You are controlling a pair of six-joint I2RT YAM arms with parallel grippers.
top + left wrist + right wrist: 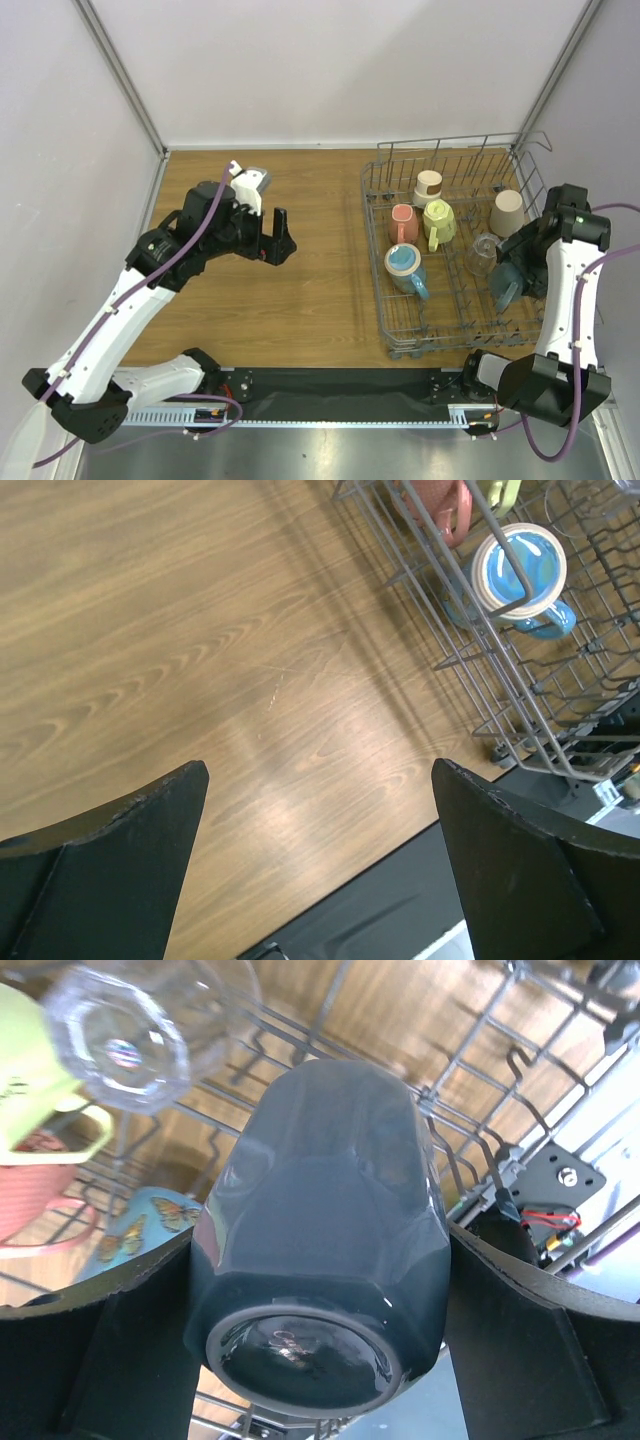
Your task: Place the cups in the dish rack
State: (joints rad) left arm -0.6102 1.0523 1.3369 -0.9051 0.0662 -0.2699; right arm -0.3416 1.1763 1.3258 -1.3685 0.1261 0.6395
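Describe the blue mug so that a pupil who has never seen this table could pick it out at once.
Find the grey wire dish rack on the right of the wooden table. In its left column of cups, take the one closest to the near edge. It is the only light blue mug, cream ring facing up, with a pink mug just behind it.

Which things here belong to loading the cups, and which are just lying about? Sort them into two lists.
Belongs to the job:
dish rack; grey-blue cup in the right gripper; pink mug, yellow-green mug, blue mug, clear glass, beige cup, cream cup in the rack.

Just there:
wooden table; left gripper, open above it.
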